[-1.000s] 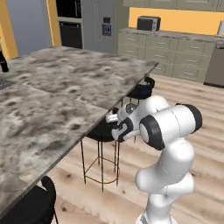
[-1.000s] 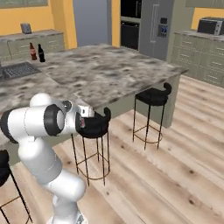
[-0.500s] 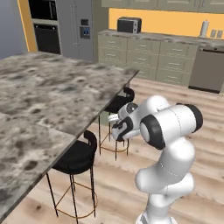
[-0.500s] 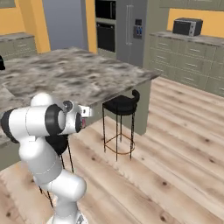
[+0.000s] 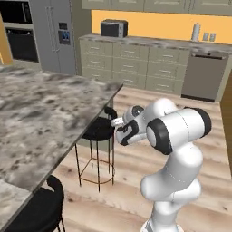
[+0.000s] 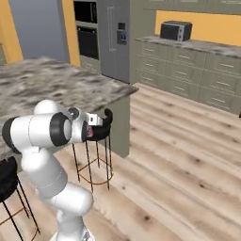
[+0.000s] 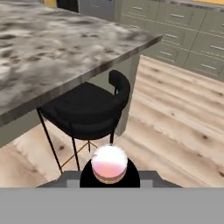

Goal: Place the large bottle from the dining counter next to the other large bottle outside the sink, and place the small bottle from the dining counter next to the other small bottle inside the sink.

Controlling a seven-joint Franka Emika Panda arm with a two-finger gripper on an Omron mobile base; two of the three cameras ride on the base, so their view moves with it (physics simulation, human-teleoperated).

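My gripper (image 5: 121, 129) (image 6: 92, 127) is held close in front of the arm at chest height, beside the corner of the dining counter (image 5: 41, 118) (image 6: 56, 84) (image 7: 57, 48). It is shut on a small bottle (image 7: 109, 164), seen end-on in the hand view as a round white-pink top in a dark ring. Its pale end also shows at the hand (image 5: 118, 121) (image 6: 96, 120). The sink and both large bottles are out of view.
A black stool (image 5: 98, 129) (image 6: 100, 132) (image 7: 87, 109) stands under the counter's edge just below the hand, and another (image 5: 38, 208) sits nearer the base. Sage cabinets with a microwave (image 5: 113, 28) (image 6: 175, 31) line the back wall. Open wooden floor (image 6: 179, 155) lies to the right.
The whole picture has shifted: the base has moved along the counter towards its corner, so the cabinets and floor now fill more of the views. The arm's pose and grip are unchanged.
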